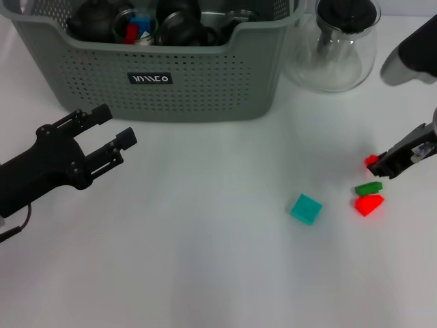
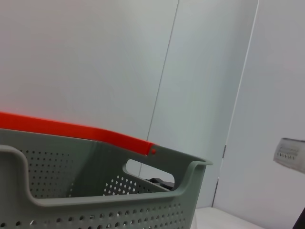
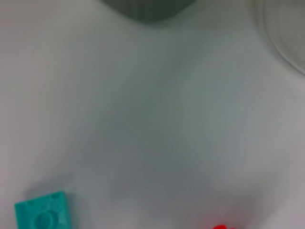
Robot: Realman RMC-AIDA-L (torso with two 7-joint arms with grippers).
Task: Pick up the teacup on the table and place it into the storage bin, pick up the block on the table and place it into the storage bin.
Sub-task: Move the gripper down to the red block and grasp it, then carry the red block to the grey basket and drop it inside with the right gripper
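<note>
Beside right gripper (image 1: 390, 162), seemingly touching: red block (image 1: 371, 160).

I read the storage bin (image 1: 205, 89) as matt grey-green plastic, its walls perforated with small holes, a glossy black label (image 1: 150, 78) on the front. Right of the bin, the carafe (image 1: 338, 51) is clear, shiny glass under a black plastic lid. The table (image 1: 205, 260) looks smooth, matt white. In front of the bin, the teal block (image 1: 306, 208) looks like smooth moulded plastic.
</note>
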